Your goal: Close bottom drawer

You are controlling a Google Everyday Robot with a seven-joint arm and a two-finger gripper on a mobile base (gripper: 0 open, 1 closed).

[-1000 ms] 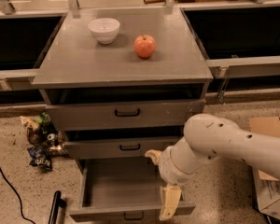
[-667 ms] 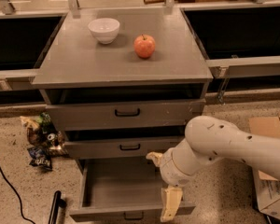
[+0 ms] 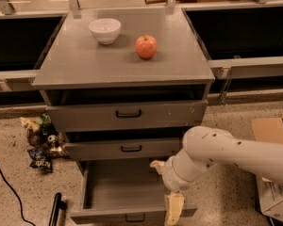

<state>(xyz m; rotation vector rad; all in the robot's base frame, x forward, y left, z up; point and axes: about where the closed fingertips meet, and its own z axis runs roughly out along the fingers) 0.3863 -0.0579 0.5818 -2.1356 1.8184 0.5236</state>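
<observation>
The bottom drawer [image 3: 118, 187] of the grey cabinet is pulled far out, a wide shallow grey tray with nothing in it. Its narrow front [image 3: 104, 217] with a small black handle [image 3: 135, 218] lies at the picture's lower edge. My gripper [image 3: 173, 211] hangs from the white arm [image 3: 226, 152] at the drawer's front right corner, a cream finger [image 3: 174, 209] pointing down over the front edge. The middle drawer [image 3: 125, 148] and top drawer [image 3: 127, 114] above are pushed in further.
A white bowl [image 3: 105, 30] and a red apple [image 3: 145, 46] sit on the cabinet top. Snack bags [image 3: 41, 142] lie on the floor to the left. A black cable [image 3: 9, 189] and a black post [image 3: 55, 210] are at lower left. A cardboard box [image 3: 273, 159] stands at right.
The arm and gripper have shifted very slightly; the bottom drawer stays pulled out as before.
</observation>
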